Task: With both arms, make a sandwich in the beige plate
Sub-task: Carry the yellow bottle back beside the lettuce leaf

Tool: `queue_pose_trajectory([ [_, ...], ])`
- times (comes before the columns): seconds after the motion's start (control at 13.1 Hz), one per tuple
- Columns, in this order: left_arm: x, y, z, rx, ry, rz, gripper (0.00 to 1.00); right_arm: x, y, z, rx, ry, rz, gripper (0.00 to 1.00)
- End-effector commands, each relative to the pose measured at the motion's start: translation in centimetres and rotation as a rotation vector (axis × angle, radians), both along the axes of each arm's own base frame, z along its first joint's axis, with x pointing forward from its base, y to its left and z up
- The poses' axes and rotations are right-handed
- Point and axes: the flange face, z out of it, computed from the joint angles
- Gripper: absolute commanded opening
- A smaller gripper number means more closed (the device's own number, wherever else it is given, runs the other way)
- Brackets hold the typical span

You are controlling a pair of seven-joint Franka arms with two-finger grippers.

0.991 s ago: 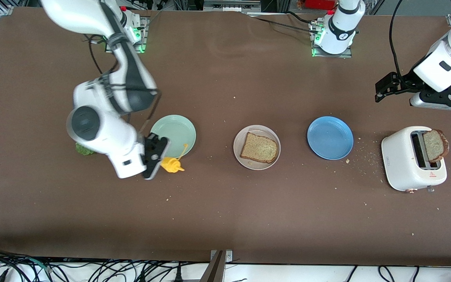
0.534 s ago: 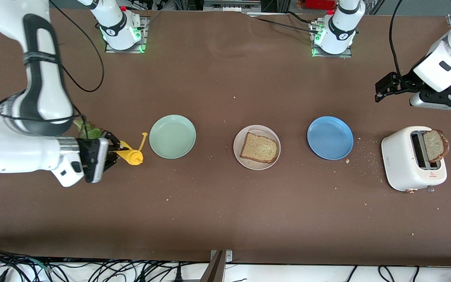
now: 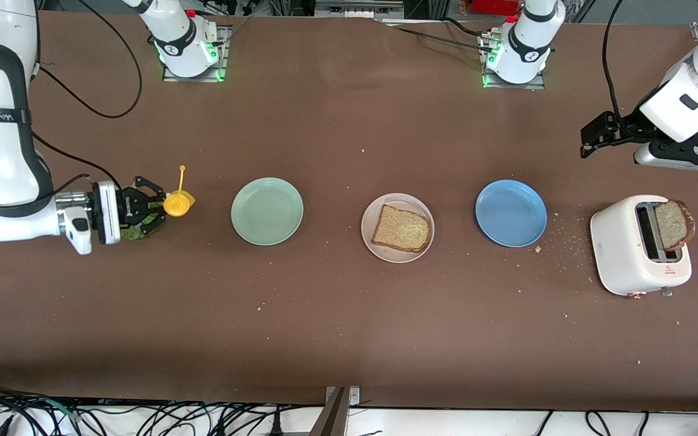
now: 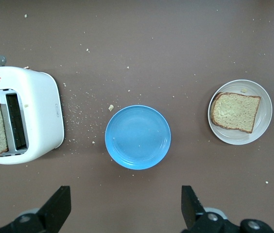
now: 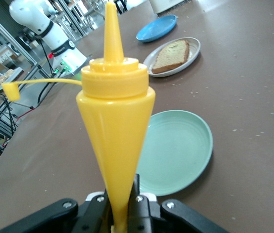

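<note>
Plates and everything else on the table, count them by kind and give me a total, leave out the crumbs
Plates: 3 (mint-green plate, beige plate, blue plate)
Bread slices: 2 (one on the beige plate, one in the toaster)
Toaster: 1
Yellow squeeze bottle: 1
Lettuce leaf: 1
Total: 8
</note>
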Motion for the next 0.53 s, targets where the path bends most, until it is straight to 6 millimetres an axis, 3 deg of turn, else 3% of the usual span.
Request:
queue_pose_trajectory([
  [0.0,-0.3,0.0,0.2,-0.013,0.003,0.002,1.0,-5.9,-0.7,-4.6,0.163,-0.063,-0.067,0.0],
  [0.15,-0.3,0.0,0.2,-0.013,0.003,0.002,1.0,-8.1,-1.1,-7.2,0.22,-0.125,-0.062,0.0],
  [0.38,-0.3,0.0,0.2,-0.013,0.003,0.002,1.0,-9.6,-3.6,-12.0,0.271,-0.233,-0.024,0.0],
  [0.46,-0.3,0.0,0.2,-0.013,0.002,0.002,1.0,-9.7,-4.1,-12.7,0.275,-0.265,-0.012,0.0],
])
